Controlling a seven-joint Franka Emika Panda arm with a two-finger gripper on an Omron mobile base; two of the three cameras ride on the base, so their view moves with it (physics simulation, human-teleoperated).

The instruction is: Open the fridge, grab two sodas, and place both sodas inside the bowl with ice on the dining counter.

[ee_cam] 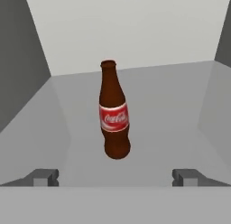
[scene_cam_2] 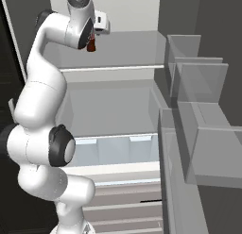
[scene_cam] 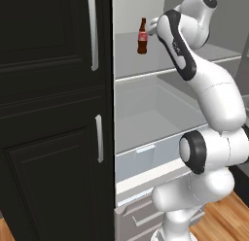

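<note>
The brown cola bottle (ee_cam: 114,114), red label facing out, stands upright on the upper shelf (scene_cam: 146,60) of the open fridge (scene_cam_2: 118,96), alone on that shelf and well clear of the side walls. In the left base view it shows beside the arm's forearm, about midway back on the shelf; in the right base view just its lower part peeks out below the wrist. The gripper (ee_cam: 116,175) faces it head-on, jaws spread as wide as they go and holding nothing; the two fingertips (ee_cam: 44,177) sit either side of the bottle's line, short of its base, so the bottle is not yet between them.

The step in hand looks to be the reach for the first soda. To do it well, the arm should advance straight along the present line, keeping the bottle centred between the fingertips so neither one clips it and tips it over. A close around the labelled belly, the widest and straightest part, would likely hold better than one on the tapered neck. The lift afterwards should be small and level, then straight back out, since the wrist has little room under the fridge ceiling
</note>
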